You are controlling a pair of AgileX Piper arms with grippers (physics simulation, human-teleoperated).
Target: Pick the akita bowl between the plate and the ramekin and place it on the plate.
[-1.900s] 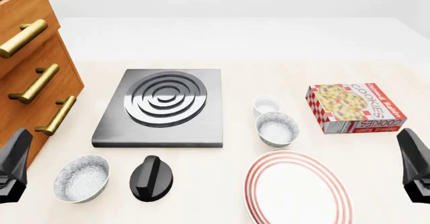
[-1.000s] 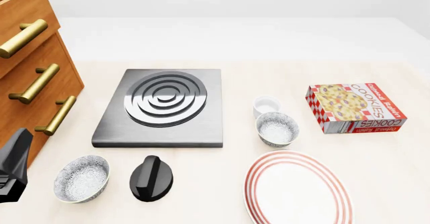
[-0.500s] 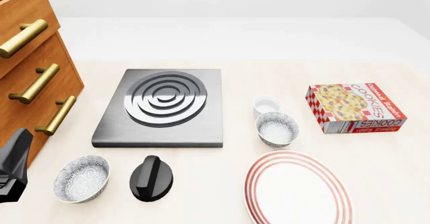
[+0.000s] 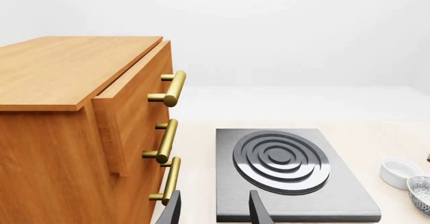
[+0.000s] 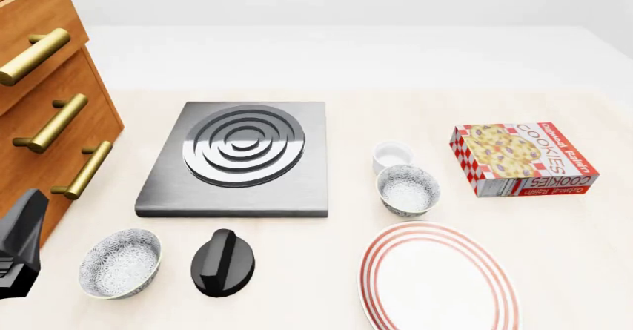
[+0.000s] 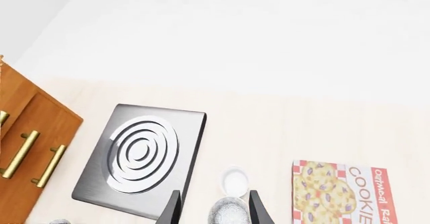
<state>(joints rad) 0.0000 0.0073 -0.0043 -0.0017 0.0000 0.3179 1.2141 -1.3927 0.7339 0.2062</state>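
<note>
From the left wrist, the left gripper (image 4: 214, 209) has its dark fingers spread apart on nothing, with the grey square burner plate (image 4: 289, 173) beyond their tips. In front, the speckled grey-white akita bowl (image 5: 408, 190) sits between the small plain white ramekin (image 5: 393, 155) and the large red-ringed white plate (image 5: 438, 279). From the right wrist, the right gripper (image 6: 214, 209) is parted, the bowl between its fingertips, far below.

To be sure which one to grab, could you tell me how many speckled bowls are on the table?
2: one akita bowl between the ramekin and the plate; a second speckled bowl left of the black knob.
</note>
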